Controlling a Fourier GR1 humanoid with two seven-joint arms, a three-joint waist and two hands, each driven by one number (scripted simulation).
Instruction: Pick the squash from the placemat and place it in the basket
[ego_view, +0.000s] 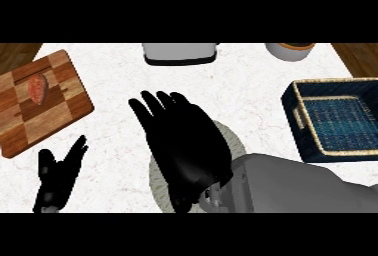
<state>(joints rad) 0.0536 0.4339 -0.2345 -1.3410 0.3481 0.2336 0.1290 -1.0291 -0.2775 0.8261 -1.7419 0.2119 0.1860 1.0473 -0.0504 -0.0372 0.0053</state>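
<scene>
1. The right hand (184, 150) fills the middle of the view, fingers straight and spread, holding nothing. It hangs over a pale round placemat (235, 142), whose edge shows on both sides of the hand, at its upper right and its lower left.
2. The squash cannot be seen anywhere. If it is on the placemat, it lies under the palm or forearm; its exact spot and tilt cannot be told.
3. The basket (299, 127), dark blue with a tan rim, sits well to the right of the right hand, cut off by the view's right edge.
4. The left hand (59, 175) rests open at the lower left, fingers up.
5. Beyond the left hand lies a wooden cutting board (63, 95) carrying a small reddish-orange piece of food (38, 89); what it is stays unclear.
6. Beyond the right hand's fingertips stand a grey appliance (181, 52) and, further right, a white pot (290, 51), both cut off at the top.
7. Risk: closing blind, the fingers may land off-centre and roll the squash away, or catch the placemat and drag it.
8. Risk: carrying rightward too low could knock the basket's near wall.
</scene>
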